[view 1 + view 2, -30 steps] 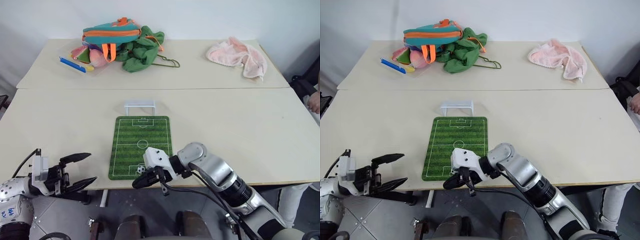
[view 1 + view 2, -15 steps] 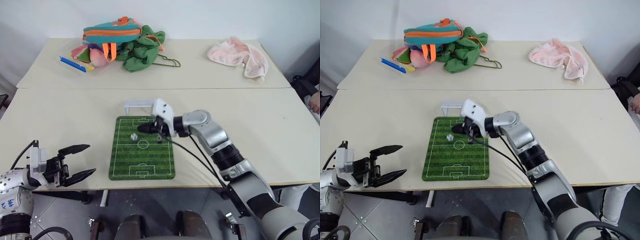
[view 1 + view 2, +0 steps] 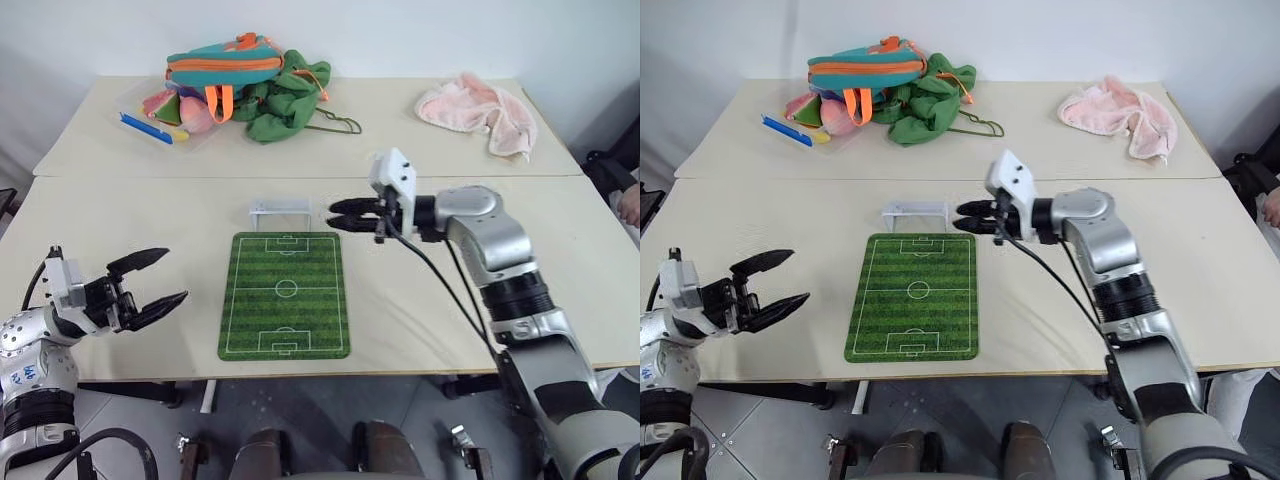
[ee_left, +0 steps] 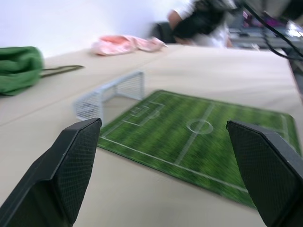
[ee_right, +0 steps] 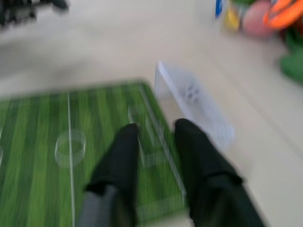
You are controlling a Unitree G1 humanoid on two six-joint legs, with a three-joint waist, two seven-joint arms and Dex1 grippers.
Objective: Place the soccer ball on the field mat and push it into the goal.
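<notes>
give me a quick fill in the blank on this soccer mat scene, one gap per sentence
1. The goal stands just past the far short edge of the green ______ mat.
2. The pink towel lies on the ______ table.
3. The left gripper has its fingers ______.
4. The right gripper hovers beside the ______.

Missing words: field; far; open; goal

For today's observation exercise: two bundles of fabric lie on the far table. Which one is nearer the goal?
The green cloth, heaped beside the teal and orange bag, is nearer the goal. The pink towel lies alone toward the far right corner.
</notes>
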